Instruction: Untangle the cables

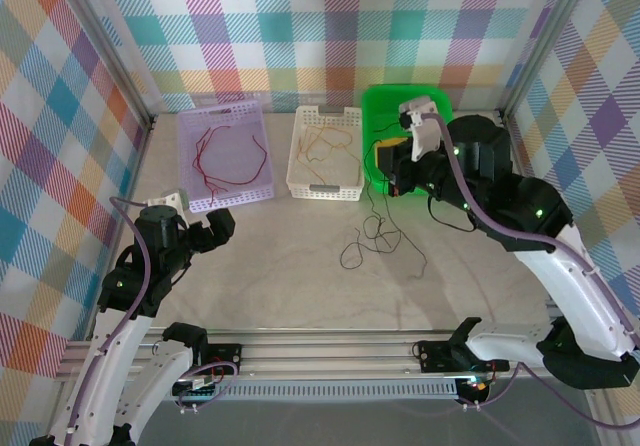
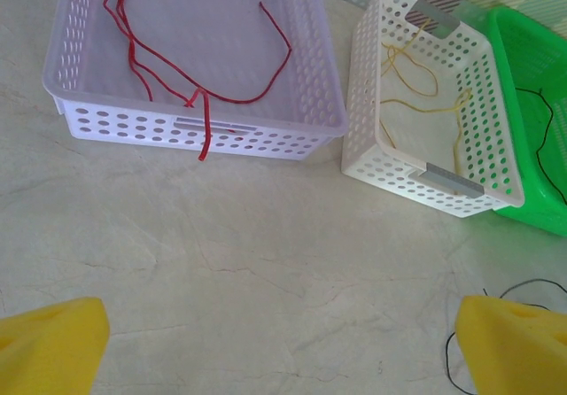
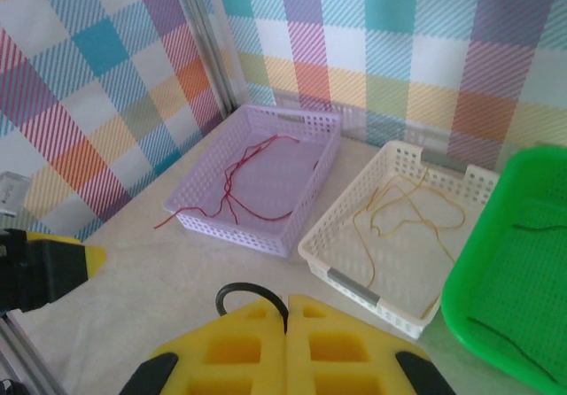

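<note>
Left basket [image 1: 215,204], middle basket [image 1: 325,191] and right basket [image 1: 385,106] line the bench's [image 1: 300,296] rear; cables [image 1: 374,234] lie before the right two.

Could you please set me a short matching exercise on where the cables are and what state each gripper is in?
Things:
1. red cables
2. yellow cables
3. left gripper
4. right gripper

Place or state:
a. shut on a black cable
b. in the white basket
c. open, holding nothing
d. in the lilac basket

Pairs: 1-d, 2-b, 3-c, 4-a
</note>
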